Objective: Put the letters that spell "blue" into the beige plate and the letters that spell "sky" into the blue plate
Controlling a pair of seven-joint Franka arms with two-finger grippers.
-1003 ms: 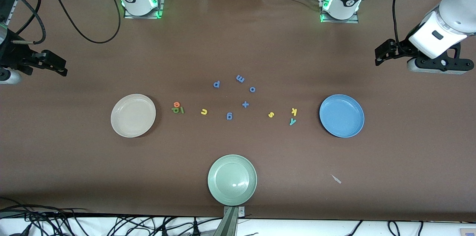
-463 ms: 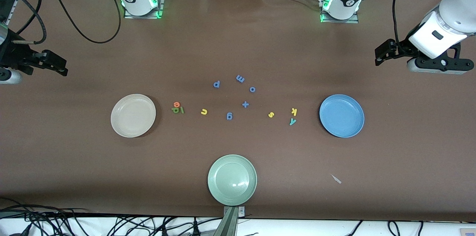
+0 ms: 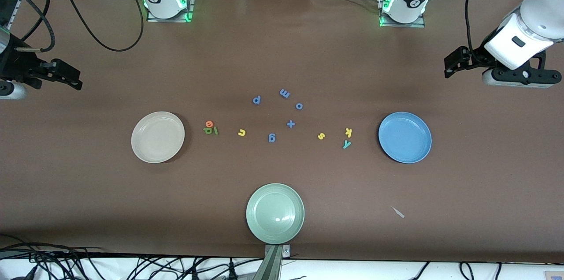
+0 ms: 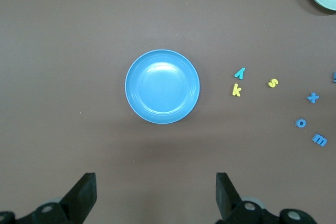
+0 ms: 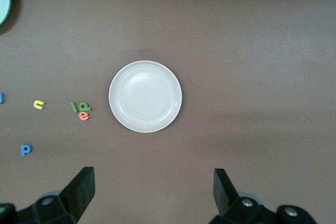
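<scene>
Pincer bases cut off

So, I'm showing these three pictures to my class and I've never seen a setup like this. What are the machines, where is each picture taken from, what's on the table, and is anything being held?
Two robot arms stand at a brown table. The wide picture looks down from a high camera facing them. The other two come from cameras on each arm's wrist, looking past its own claw.

The left claw hangs open over bare table by the blue plate; the right claw hangs open by the beige plate. Neither holds anything.

A pale green plate lies nearest the high camera. Between the beige and blue plates lie small foam letters: orange e, dark green a and light green l close together, yellow u, yellow s, yellow k, teal y, plus several all-blue letters. All three plates are empty.
</scene>
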